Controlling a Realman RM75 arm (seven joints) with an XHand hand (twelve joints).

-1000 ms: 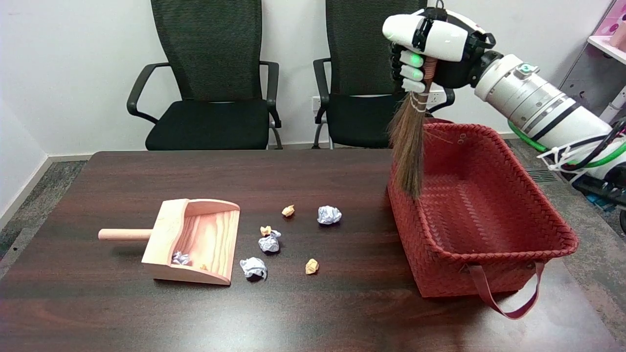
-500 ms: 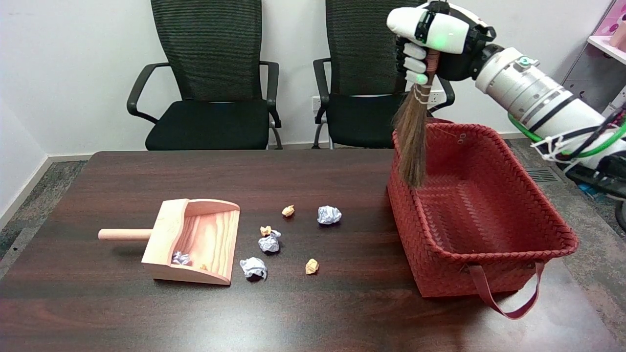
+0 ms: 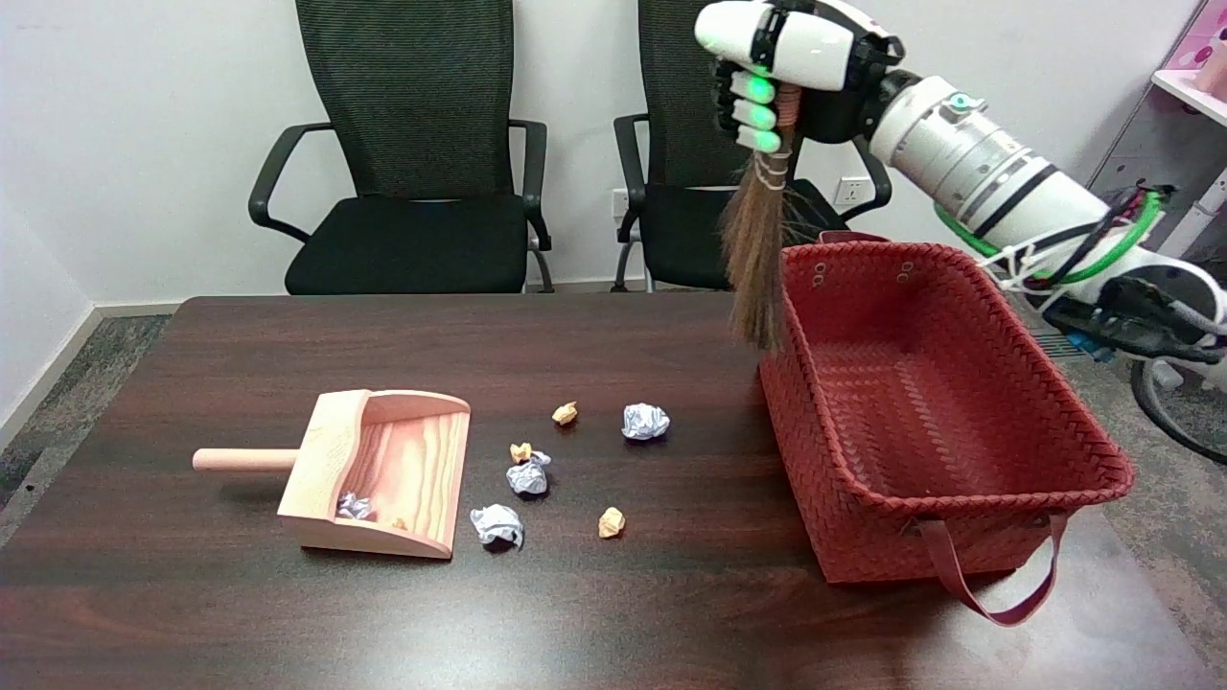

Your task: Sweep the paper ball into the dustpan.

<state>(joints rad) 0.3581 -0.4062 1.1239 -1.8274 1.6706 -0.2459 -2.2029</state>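
Observation:
My right hand (image 3: 781,72) grips the handle of a small straw broom (image 3: 757,251) high in the air, bristles hanging down at the far left corner of the red basket (image 3: 997,508). A wooden dustpan (image 3: 379,471) lies on the table's left, mouth facing right, with a small silver ball (image 3: 353,506) inside. Several crumpled paper balls lie to the right of the mouth: silver ones (image 3: 645,421) (image 3: 527,475) (image 3: 497,524) and small tan ones (image 3: 565,413) (image 3: 611,522). The broom is well above and to the right of them.
The woven red basket with a strap handle (image 3: 973,594) fills the table's right side. Two black office chairs (image 3: 417,172) stand behind the dark wooden table (image 3: 613,623). A shelf (image 3: 1189,91) shows at the far right.
My right hand has carried the broom up and to the left, from over the basket's left rim to just outside its far left corner. The paper balls and dustpan have not moved.

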